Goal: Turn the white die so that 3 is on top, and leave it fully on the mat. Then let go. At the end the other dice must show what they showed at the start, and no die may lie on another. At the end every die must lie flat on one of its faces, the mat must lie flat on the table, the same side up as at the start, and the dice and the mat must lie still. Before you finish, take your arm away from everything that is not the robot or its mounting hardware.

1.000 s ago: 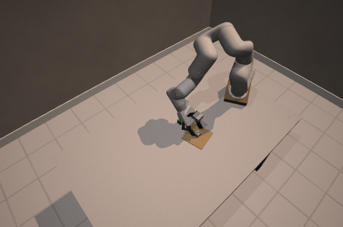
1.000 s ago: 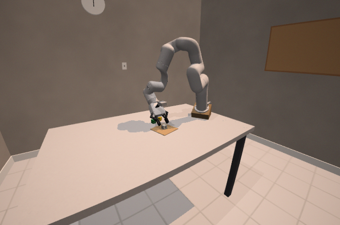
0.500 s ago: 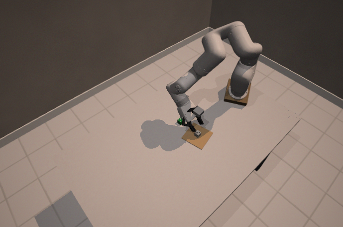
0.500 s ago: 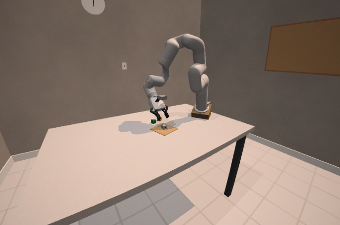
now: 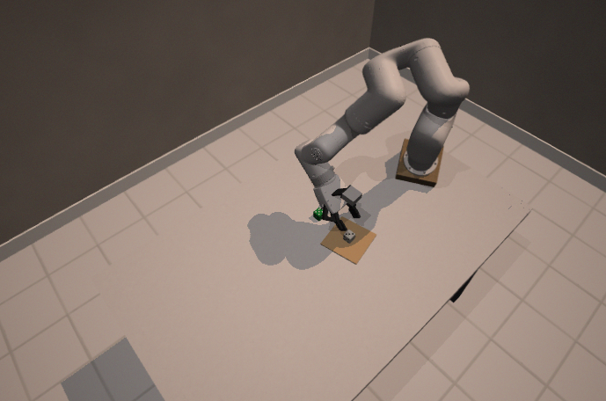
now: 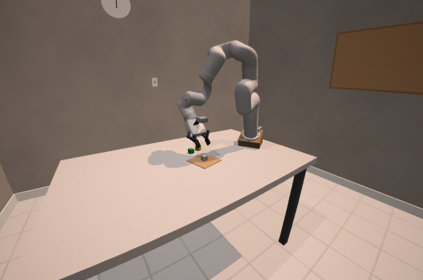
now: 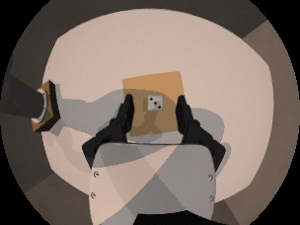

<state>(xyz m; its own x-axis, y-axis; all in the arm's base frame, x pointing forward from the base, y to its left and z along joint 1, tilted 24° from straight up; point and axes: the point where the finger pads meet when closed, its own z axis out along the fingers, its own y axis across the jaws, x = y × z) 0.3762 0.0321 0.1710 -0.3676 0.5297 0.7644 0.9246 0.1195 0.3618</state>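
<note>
Grey-brown walls close in a pale tabletop (image 6: 126, 198), above which the pincer (image 6: 198, 139) hangs with its black fingers spread fairly wide and nothing between them. Straight below it the white die (image 7: 156, 103) sits apart from both fingers, fully on the tan mat (image 5: 360, 252), its top face seemingly a diagonal three, though the wrist view is blurry. Beyond the mat's far edge rest a green die (image 6: 190, 150) and a yellow die (image 6: 197, 148).

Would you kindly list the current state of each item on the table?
Small white die: flat on the mat, three pips up, free.
Tan square mat: flat on the table.
Small green die: on the table, off the mat.
Small yellow die: partly hidden.
Gripper: open, above the mat.
</note>
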